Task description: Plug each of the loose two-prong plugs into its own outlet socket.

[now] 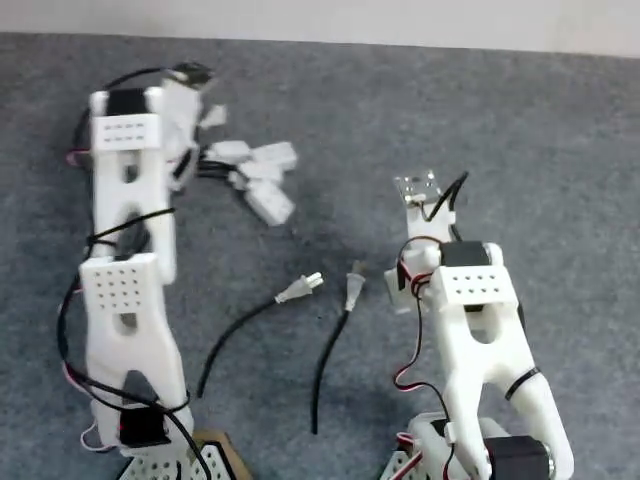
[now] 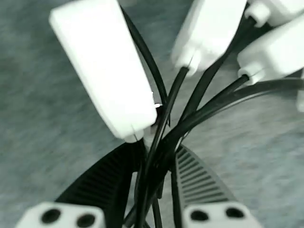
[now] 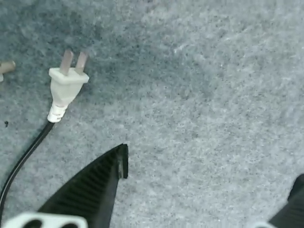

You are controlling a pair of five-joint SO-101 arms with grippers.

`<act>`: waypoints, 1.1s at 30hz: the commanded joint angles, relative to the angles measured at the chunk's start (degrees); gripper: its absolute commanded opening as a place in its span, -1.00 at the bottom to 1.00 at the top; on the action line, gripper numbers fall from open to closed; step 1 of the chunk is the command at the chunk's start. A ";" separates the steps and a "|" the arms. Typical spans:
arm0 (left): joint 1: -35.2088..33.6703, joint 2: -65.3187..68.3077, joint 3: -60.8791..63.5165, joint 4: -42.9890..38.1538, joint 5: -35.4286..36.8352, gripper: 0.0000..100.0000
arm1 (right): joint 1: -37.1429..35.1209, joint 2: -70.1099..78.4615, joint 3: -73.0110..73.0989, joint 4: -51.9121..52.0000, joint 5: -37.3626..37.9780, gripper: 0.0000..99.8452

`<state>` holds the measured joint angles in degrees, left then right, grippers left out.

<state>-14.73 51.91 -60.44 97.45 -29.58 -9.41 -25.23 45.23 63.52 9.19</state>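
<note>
Two loose white two-prong plugs on black cords lie mid-table: one plug (image 1: 300,289) to the left and the other plug (image 1: 354,287) (image 3: 66,86) to the right, prongs pointing away. Several white outlet sockets (image 1: 256,176) (image 2: 105,71) fan out from a bundle of black cords (image 2: 164,142) at the back left. My left gripper (image 1: 190,160) (image 2: 154,183) is shut on that cord bundle just behind the sockets. My right gripper (image 1: 404,290) (image 3: 204,175) hangs open over bare carpet, just right of the nearer plug, with nothing between its fingers.
Grey carpet (image 1: 540,150) covers the whole table. The plugs' black cords (image 1: 325,365) trail toward the front between the two arms. A brown board (image 1: 220,450) sits under the left arm's base.
</note>
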 commanded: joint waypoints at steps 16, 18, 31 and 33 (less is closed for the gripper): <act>-22.20 -1.45 -3.21 0.53 -2.99 -0.99 | -0.84 -1.89 -0.40 1.19 0.88 -0.01; -23.69 -1.36 -3.21 0.53 -4.31 -0.99 | -2.07 -1.80 -0.40 1.27 0.88 -0.01; -31.69 2.07 -3.56 -1.05 -7.12 -0.99 | -13.67 -1.80 -0.40 3.74 0.53 -0.01; -32.84 3.74 -3.56 -2.37 -7.30 -0.99 | -13.67 -1.80 -0.40 4.62 0.44 -0.01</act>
<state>-45.58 55.60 -61.14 96.92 -36.35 -22.33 -25.23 45.23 66.86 9.54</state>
